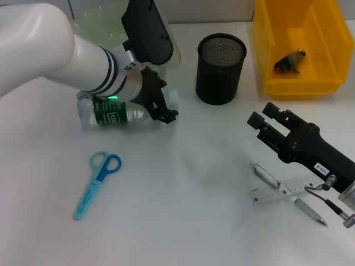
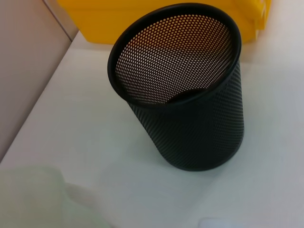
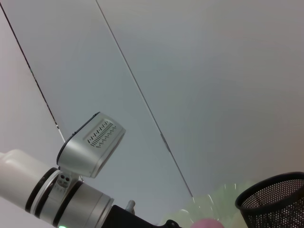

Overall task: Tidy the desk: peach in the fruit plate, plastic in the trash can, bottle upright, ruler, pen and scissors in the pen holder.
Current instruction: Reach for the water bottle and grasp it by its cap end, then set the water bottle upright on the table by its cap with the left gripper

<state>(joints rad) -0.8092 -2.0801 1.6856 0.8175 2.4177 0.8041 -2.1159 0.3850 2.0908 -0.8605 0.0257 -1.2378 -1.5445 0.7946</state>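
A clear bottle (image 1: 108, 113) with a green label lies on its side at the left of the desk. My left gripper (image 1: 161, 102) is down at its neck end, straddling it. Blue scissors (image 1: 97, 185) lie in front of the bottle. The black mesh pen holder (image 1: 220, 69) stands upright and empty, and fills the left wrist view (image 2: 190, 104). The ruler (image 1: 283, 189) and pen (image 1: 291, 197) lie crossed at the front right. My right gripper (image 1: 262, 114) is open and empty just behind them. A dark crumpled plastic piece (image 1: 289, 62) lies in the yellow bin (image 1: 266, 50). The peach (image 3: 206, 223) shows only in the right wrist view.
The pale green fruit plate (image 1: 97, 25) sits at the back left, mostly hidden behind my left arm. The yellow bin stands at the back right, close to the pen holder. The white desk stretches between the scissors and the ruler.
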